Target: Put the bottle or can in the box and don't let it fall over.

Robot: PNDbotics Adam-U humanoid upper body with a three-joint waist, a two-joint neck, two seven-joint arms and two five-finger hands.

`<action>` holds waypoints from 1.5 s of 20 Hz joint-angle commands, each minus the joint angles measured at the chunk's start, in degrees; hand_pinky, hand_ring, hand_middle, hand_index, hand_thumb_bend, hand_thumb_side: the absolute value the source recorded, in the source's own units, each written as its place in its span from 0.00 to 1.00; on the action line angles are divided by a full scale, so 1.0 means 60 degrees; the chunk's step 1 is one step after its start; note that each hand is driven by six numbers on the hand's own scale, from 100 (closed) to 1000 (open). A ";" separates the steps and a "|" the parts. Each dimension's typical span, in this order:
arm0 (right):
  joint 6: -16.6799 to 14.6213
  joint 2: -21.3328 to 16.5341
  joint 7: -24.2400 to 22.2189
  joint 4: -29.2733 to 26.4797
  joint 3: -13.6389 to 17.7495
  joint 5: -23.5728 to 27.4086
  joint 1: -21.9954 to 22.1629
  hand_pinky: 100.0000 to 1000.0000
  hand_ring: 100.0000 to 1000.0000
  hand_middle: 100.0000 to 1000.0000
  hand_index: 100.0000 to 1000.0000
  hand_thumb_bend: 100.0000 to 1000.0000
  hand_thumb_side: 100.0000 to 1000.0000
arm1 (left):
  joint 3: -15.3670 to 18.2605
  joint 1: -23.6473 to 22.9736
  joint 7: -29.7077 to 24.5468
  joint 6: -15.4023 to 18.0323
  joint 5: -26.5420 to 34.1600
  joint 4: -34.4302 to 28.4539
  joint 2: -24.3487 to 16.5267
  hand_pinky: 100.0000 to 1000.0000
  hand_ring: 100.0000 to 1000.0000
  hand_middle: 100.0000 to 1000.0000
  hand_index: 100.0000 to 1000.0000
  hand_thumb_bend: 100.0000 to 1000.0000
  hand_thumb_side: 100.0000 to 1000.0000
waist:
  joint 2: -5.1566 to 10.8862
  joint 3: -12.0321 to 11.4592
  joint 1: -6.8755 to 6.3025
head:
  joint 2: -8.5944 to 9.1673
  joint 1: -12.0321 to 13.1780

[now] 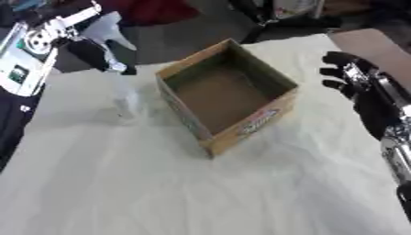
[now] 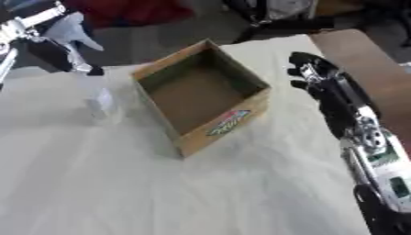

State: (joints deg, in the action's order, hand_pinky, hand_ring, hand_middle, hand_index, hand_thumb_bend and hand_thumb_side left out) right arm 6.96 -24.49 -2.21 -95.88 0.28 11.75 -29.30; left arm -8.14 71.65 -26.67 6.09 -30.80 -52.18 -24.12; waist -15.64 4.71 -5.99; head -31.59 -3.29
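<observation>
Cardboard box [image 1: 227,98] sits open and empty at the middle of the white-covered table [image 1: 201,193], one corner turned toward the camera. Just to its left stands a clear plastic bottle [image 1: 124,98], upright on the cloth. The left hand [image 1: 96,53] is raised above and to the left of the bottle, not touching it. The right hand [image 2: 309,73] hovers to the right of the box, apart from it, fingers relaxed and holding nothing.
</observation>
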 commanded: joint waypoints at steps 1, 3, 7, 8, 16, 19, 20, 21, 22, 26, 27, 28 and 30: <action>0.0021 -0.0125 0.0004 -0.0091 0.0026 0.0094 -0.0108 0.87 0.86 0.84 0.84 0.00 0.66 | -0.0123 0.0011 0.0019 0.0137 -0.0123 0.0046 -0.0062 0.06 0.29 0.24 0.34 0.61 0.00 | 0.0095 0.0013 0.0079 | 0.0073 -0.0036; 0.0026 -0.0125 -0.0003 -0.0086 0.0019 0.0104 -0.0102 0.87 0.86 0.84 0.84 0.00 0.67 | -0.0125 0.0012 0.0010 0.0174 -0.0101 0.0055 -0.0057 0.02 0.25 0.20 0.30 0.59 0.00 | 0.0097 0.0012 0.0081 | 0.0071 -0.0039; 0.0026 -0.0129 -0.0011 -0.0077 0.0020 0.0119 -0.0092 0.87 0.86 0.84 0.84 0.00 0.67 | -0.0140 0.0018 -0.0036 0.0263 -0.0031 0.0039 -0.0064 0.00 0.19 0.14 0.24 0.56 0.00 | 0.0110 0.0009 0.0081 | 0.0054 -0.0040; 0.0025 -0.0130 -0.0011 -0.0076 0.0021 0.0122 -0.0091 0.87 0.86 0.84 0.84 0.00 0.67 | -0.0146 0.0016 -0.0043 0.0287 -0.0022 0.0030 -0.0068 0.00 0.17 0.11 0.21 0.54 0.00 | 0.0114 0.0008 0.0082 | 0.0051 -0.0041; 0.0024 -0.0140 -0.0011 -0.0049 0.0030 0.0160 -0.0042 0.87 0.86 0.84 0.84 0.00 0.67 | -0.0183 0.0028 -0.0076 0.0535 0.0104 -0.0144 -0.0127 0.00 0.05 0.00 0.05 0.47 0.00 | 0.0213 -0.0019 0.0074 | -0.0007 -0.0066; 0.0024 -0.0142 -0.0016 -0.0041 0.0030 0.0176 -0.0028 0.87 0.86 0.84 0.84 0.00 0.67 | -0.0194 0.0033 0.0065 0.0642 0.0104 -0.0244 -0.0153 0.00 0.03 0.00 0.04 0.49 0.00 | 0.0263 -0.0023 0.0072 | -0.0043 -0.0067; 0.0023 -0.0144 -0.0015 -0.0039 0.0032 0.0182 -0.0024 0.87 0.86 0.84 0.84 0.00 0.67 | -0.0203 0.0031 0.0120 0.0668 0.0091 -0.0268 -0.0163 0.00 0.03 0.00 0.04 0.49 0.00 | 0.0276 -0.0022 0.0072 | -0.0051 -0.0067; 0.0022 -0.0144 -0.0013 -0.0038 0.0033 0.0189 -0.0023 0.87 0.86 0.84 0.84 0.00 0.67 | -0.0203 0.0029 0.0194 0.0686 0.0074 -0.0289 -0.0173 0.00 0.02 0.00 0.04 0.50 0.00 | 0.0293 -0.0019 0.0074 | -0.0057 -0.0068; 0.0021 -0.0144 -0.0010 -0.0038 0.0034 0.0195 -0.0023 0.87 0.86 0.84 0.84 0.00 0.67 | -0.0204 0.0025 0.0276 0.0697 0.0053 -0.0303 -0.0180 0.00 0.02 0.00 0.04 0.50 0.00 | 0.0304 -0.0017 0.0076 | -0.0061 -0.0067; 0.0023 -0.0151 0.0008 -0.0034 0.0037 0.0220 -0.0019 0.87 0.86 0.84 0.85 0.00 0.67 | -0.0226 0.0026 0.0525 0.0745 -0.0023 -0.0349 -0.0209 0.00 0.02 0.00 0.04 0.53 0.00 | 0.0359 -0.0024 0.0081 | -0.0087 -0.0059; 0.0023 -0.0152 0.0010 -0.0032 0.0040 0.0225 -0.0017 0.87 0.86 0.84 0.85 0.00 0.67 | -0.0224 0.0034 0.0581 0.0759 -0.0041 -0.0375 -0.0222 0.00 0.02 0.00 0.04 0.53 0.00 | 0.0376 -0.0029 0.0080 | -0.0102 -0.0057; 0.0023 -0.0152 0.0014 -0.0030 0.0044 0.0231 -0.0014 0.87 0.86 0.84 0.85 0.00 0.67 | -0.0219 0.0042 0.0643 0.0772 -0.0058 -0.0410 -0.0233 0.00 0.02 0.00 0.04 0.54 0.00 | 0.0392 -0.0034 0.0078 | -0.0120 -0.0054; 0.0020 -0.0153 0.0027 -0.0026 0.0055 0.0243 -0.0003 0.87 0.86 0.84 0.85 0.00 0.67 | -0.0204 0.0063 0.0788 0.0789 -0.0120 -0.0505 -0.0262 0.00 0.02 0.00 0.04 0.55 0.00 | 0.0424 -0.0047 0.0074 | -0.0159 -0.0053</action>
State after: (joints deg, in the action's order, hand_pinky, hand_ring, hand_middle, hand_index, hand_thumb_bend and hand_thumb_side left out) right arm 6.98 -24.48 -2.22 -95.49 0.29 12.89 -28.69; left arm -9.69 70.94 -22.65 10.73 -31.23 -53.79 -24.08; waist -14.89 4.52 -5.99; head -32.22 -3.65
